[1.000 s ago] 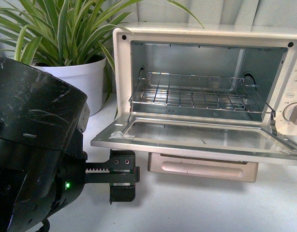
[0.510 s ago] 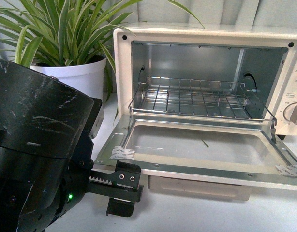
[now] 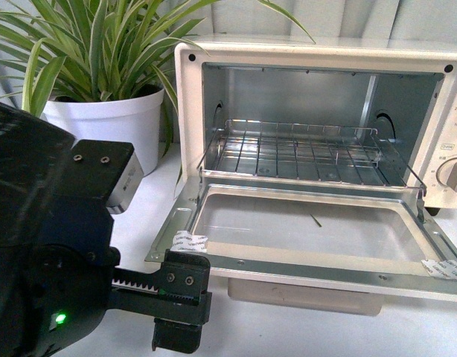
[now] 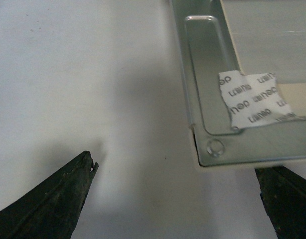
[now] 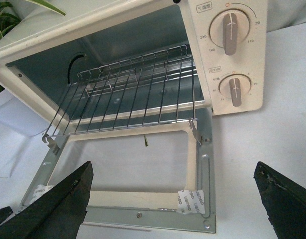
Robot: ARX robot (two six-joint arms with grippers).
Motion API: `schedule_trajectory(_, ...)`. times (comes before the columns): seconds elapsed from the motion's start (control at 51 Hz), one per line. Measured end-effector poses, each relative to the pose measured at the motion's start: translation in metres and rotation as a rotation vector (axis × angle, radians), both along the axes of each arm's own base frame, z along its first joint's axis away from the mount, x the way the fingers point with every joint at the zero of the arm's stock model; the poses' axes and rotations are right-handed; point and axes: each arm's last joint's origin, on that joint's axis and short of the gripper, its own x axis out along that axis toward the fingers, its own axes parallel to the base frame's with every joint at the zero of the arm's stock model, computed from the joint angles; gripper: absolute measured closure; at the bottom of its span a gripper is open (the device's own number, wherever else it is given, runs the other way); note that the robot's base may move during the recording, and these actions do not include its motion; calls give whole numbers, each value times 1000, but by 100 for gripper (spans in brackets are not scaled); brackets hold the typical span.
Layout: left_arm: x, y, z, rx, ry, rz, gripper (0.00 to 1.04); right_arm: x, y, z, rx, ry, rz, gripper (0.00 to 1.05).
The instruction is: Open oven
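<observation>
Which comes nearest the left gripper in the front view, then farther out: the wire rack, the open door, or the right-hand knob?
1. Open door, its taped corner right by the left gripper.
2. Wire rack, inside the oven.
3. Knob, far right.

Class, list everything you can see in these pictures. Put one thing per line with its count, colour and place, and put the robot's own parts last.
oven: one, cream-white, on the table to the right of the plant
oven door: one, silver metal frame with a glass window, folded down open in front of the oven
wire rack: one, silver, inside the oven
knobs: two, cream with grey grips, one above the other on the oven's right panel
tape pieces: two, white with print, on the door's two outer corners
plant: one, green striped leaves, in a white pot to the left of the oven
table: one, white, under everything
left gripper: one, black, open, by the door's left corner
right gripper: one, black, open, above the door
</observation>
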Motion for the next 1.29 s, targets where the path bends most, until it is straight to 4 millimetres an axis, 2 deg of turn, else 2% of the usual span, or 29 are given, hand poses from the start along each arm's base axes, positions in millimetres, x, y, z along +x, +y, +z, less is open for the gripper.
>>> schedule_trajectory(0.235,-38,15,18,-40,-80,-46,7,-32,-9,-11,-28,-12,51,9)
schedule_trajectory(0.647,-103,67,36,-76,-240,-8,7,-87,-15,-44,-105,-67,56,9)
schedule_trajectory(0.745,-115,76,39,-95,-281,15,7,-90,-16,-47,-107,-87,50,9)
schedule_trajectory(0.941,-133,90,40,-146,-330,77,7,-90,-15,-64,-101,-92,47,9)
schedule_trajectory(1.255,-135,93,39,-172,-333,96,7,-90,-15,-68,-79,-117,43,9)
schedule_trajectory(1.294,-135,93,39,-167,-339,102,7,-90,-15,-68,-107,-158,13,12)
